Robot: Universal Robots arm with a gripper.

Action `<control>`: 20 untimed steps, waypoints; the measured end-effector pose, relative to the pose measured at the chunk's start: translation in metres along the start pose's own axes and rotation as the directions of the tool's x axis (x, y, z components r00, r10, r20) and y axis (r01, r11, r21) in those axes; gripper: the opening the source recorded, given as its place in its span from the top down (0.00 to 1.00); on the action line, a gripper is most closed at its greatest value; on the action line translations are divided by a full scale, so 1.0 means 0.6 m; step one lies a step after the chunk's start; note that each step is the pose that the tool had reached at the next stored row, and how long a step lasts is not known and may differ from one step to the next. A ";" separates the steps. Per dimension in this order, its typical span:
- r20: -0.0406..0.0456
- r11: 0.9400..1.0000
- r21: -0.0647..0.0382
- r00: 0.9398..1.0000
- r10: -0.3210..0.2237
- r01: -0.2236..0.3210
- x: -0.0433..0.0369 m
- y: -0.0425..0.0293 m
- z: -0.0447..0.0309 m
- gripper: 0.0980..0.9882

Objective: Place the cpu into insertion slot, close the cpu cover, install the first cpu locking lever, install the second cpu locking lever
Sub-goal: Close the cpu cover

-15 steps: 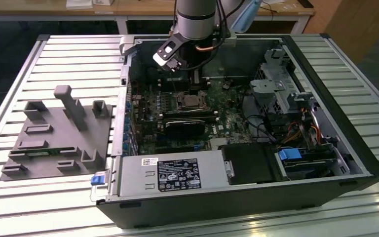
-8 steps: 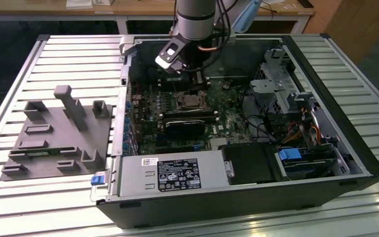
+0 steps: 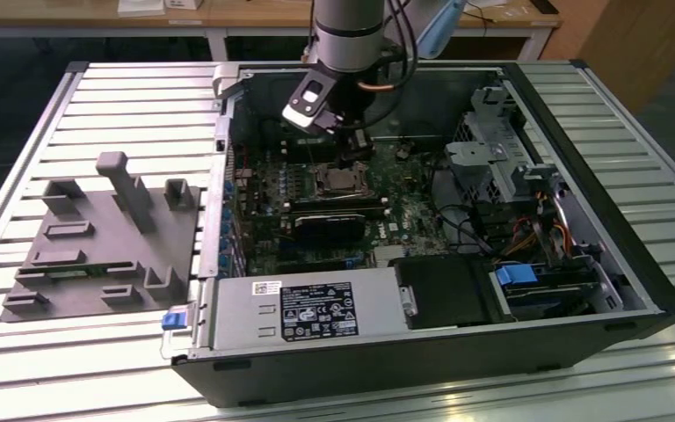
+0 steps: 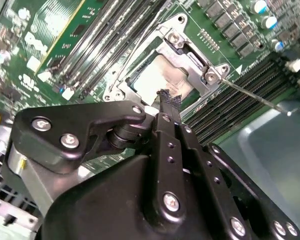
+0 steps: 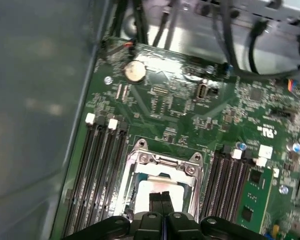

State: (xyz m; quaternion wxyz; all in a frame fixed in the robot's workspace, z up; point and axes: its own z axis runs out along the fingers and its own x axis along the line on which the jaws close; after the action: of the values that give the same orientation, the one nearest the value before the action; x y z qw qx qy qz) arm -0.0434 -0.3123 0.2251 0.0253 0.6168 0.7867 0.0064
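The cpu (image 4: 155,77) lies flat in the insertion slot (image 3: 340,181) on the green motherboard, its silver-grey top showing through the cut-out. The cpu cover (image 4: 192,60) lies down over it as a silvery frame; in the first wrist view the cover (image 5: 162,161) rings the cpu (image 5: 150,186). A thin locking lever (image 4: 252,96) juts out sideways from one corner of the socket. Another thin lever (image 4: 135,47) runs along the opposite side. My gripper (image 4: 169,96) hovers just above the chip's edge, shut with nothing in it, as the first wrist view also shows (image 5: 162,196).
The open computer case (image 3: 572,132) walls in the board on all sides. Long black memory slots (image 5: 97,170) flank the socket. A black block (image 3: 331,224), the power supply (image 3: 302,316) and cables (image 3: 478,233) crowd the near side. A grey fixture plate (image 3: 103,237) sits on the slatted table.
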 end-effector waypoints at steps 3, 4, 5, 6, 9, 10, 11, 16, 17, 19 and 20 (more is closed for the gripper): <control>-0.002 0.999 -0.002 0.999 -0.054 0.054 0.000 0.000 0.000 1.00; -0.003 0.997 -0.002 0.997 -0.073 0.073 0.000 0.000 0.000 1.00; -0.004 0.996 -0.003 0.996 -0.091 0.091 0.000 0.000 0.000 1.00; -0.004 0.994 -0.004 0.994 -0.109 0.109 0.000 0.000 0.000 1.00; -0.006 0.987 -0.006 0.987 -0.163 0.163 0.000 0.000 0.000 1.00; -0.007 0.984 -0.006 0.984 -0.180 0.180 0.000 0.000 0.001 1.00; -0.007 0.980 -0.007 0.980 -0.198 0.198 0.000 0.000 0.001 1.00; -0.011 0.958 -0.011 0.958 -0.287 0.287 0.000 0.000 0.001 1.00; -0.011 0.953 -0.012 0.953 -0.304 0.304 0.000 0.000 0.001 1.00; -0.012 0.941 -0.013 0.941 -0.338 0.338 0.000 0.000 0.001 1.00; -0.013 0.934 -0.014 0.934 -0.356 0.356 0.000 0.000 0.001 1.00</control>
State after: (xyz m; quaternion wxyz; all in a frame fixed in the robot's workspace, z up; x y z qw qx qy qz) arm -0.0434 -0.3123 0.2244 0.0237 0.4639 0.8855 0.0109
